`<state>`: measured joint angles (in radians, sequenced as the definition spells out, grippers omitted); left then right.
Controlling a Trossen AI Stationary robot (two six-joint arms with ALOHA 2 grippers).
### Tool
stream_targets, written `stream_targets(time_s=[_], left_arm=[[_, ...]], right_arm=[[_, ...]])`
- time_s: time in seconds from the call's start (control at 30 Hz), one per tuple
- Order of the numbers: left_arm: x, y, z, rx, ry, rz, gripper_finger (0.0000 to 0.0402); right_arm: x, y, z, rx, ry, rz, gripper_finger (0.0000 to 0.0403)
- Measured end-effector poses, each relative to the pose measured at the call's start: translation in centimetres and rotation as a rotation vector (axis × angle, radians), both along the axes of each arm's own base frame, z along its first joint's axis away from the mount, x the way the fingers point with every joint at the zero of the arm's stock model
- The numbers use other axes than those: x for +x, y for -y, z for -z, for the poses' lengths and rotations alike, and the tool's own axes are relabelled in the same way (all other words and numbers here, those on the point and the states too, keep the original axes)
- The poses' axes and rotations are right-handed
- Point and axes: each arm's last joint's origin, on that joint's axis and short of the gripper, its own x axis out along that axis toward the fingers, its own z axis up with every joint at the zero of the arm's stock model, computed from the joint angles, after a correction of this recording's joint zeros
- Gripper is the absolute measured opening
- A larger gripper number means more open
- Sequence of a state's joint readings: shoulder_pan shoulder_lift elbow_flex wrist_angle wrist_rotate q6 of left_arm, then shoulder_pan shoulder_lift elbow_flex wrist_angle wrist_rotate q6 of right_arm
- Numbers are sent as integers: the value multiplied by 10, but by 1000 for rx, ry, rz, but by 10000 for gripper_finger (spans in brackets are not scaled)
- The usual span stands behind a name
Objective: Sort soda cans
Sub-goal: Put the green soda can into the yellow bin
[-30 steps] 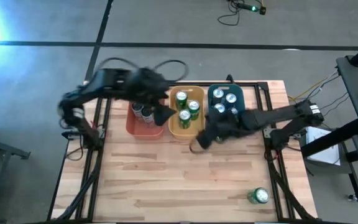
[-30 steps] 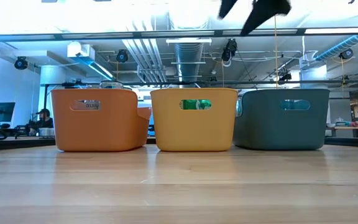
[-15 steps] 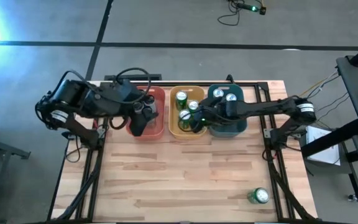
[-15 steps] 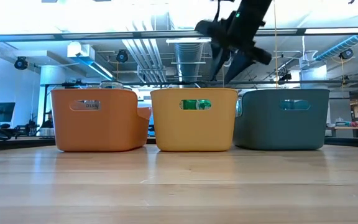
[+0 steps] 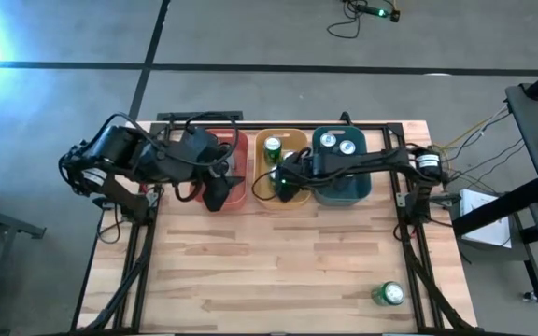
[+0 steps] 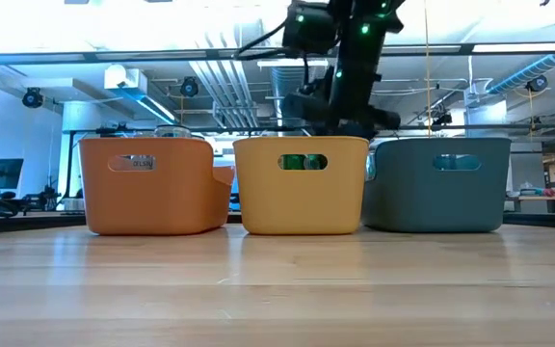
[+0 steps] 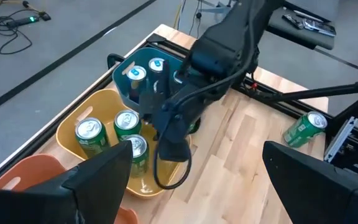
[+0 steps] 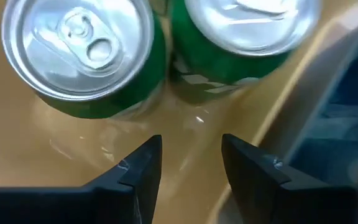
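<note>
Your left gripper point(image 5: 215, 194) hangs wide and empty over the red tub point(image 5: 234, 191), your right gripper point(image 8: 190, 163) has dropped into the yellow tub point(image 5: 261, 193) beside the green cans point(image 8: 86, 59) (fingers parted, empty), so one stray can point(image 5: 388, 295) near the table's front right corner remains unsorted.

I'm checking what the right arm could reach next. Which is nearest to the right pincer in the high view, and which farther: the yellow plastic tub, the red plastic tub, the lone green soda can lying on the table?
1. Yellow rectangular plastic tub, middle of the row: the right pincer is down inside it.
2. Red rectangular plastic tub, next one toward the left arm.
3. Lone green metal soda can, lying at the table's near right corner, farthest.
</note>
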<state>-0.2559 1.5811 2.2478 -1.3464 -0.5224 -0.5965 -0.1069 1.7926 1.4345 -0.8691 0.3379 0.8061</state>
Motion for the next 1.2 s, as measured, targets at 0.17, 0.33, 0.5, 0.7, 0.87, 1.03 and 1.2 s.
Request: stream_targets(time_s=[0.17, 0.33, 0.5, 0.7, 0.87, 1.03, 1.2], left_arm=[[1, 0, 0, 0, -1, -1, 345], [1, 0, 0, 1, -1, -2, 345], [1, 0, 0, 7, -1, -8, 345], [1, 0, 0, 11, 0, -12, 345], [1, 0, 0, 11, 0, -13, 345], [1, 0, 0, 7, 1, -16, 345], [1, 0, 1, -1, 2, -22, 345]], right_arm=[[12, 3, 12, 42, 46, -53, 175], [16, 3, 12, 42, 77, -58, 186], [23, 6, 6, 49, 168, -80, 187], [29, 6, 7, 95, 227, -121, 187], [31, 7, 6, 84, 248, -135, 187], [34, 7, 4, 114, 285, -140, 187], [33, 7, 4, 110, 274, -155, 187]])
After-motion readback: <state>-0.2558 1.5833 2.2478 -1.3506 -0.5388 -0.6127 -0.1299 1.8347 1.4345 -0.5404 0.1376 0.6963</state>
